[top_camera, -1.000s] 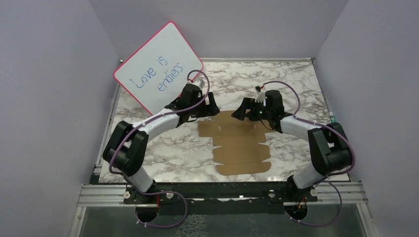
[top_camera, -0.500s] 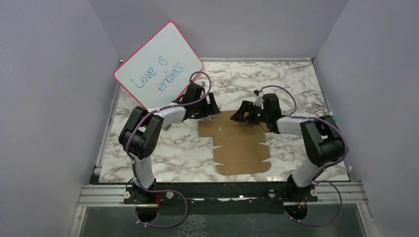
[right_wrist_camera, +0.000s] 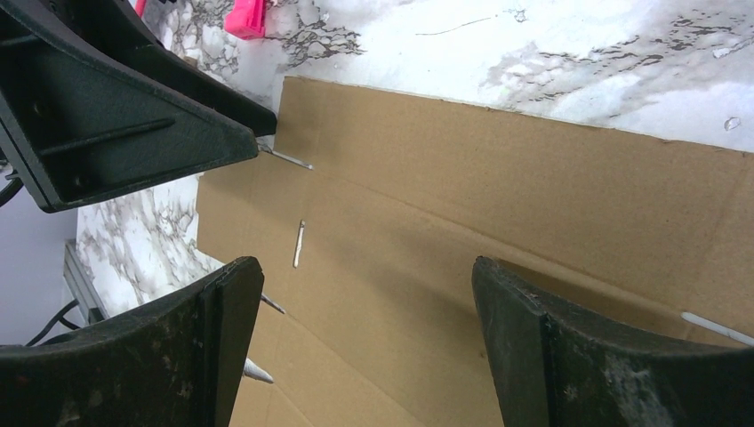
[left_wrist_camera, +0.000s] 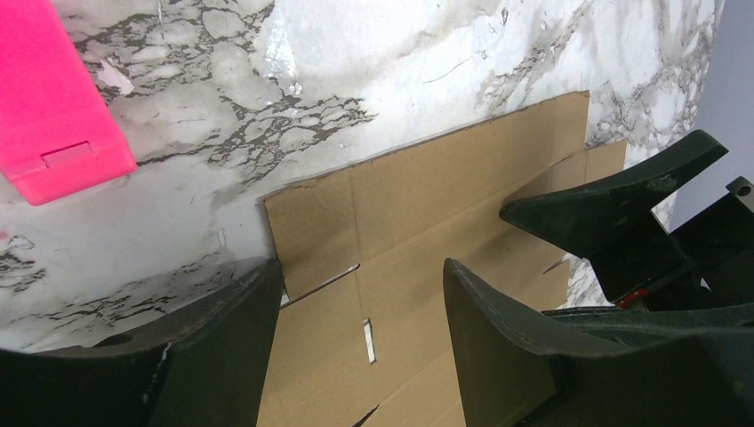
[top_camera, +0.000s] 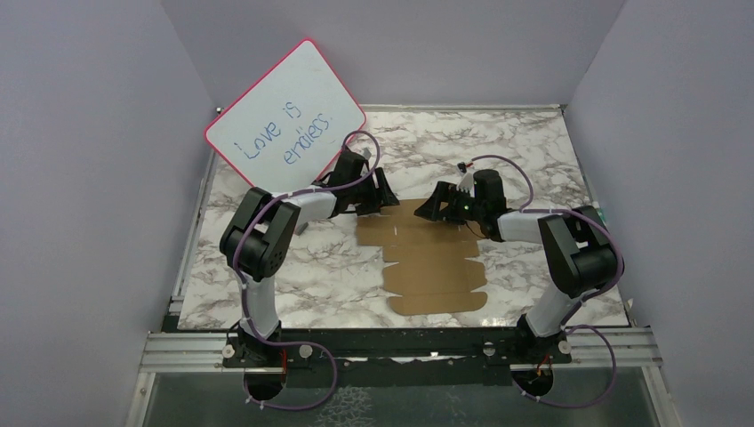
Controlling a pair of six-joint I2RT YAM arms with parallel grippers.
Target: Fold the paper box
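Cardboard: the paper box lies flat and unfolded at centre frame on the marble table, its long axis running from mid-frame down toward the arm bases. Both grippers sit low at its upper end. The left gripper is at the upper-left corner and the right gripper over the upper edge, tips facing, about equally near. Each has its fingers apart and grips nothing; the wrist views show bare sheet between them. A whiteboard leans at upper left, close behind the left arm. Lilac walls stand well back.
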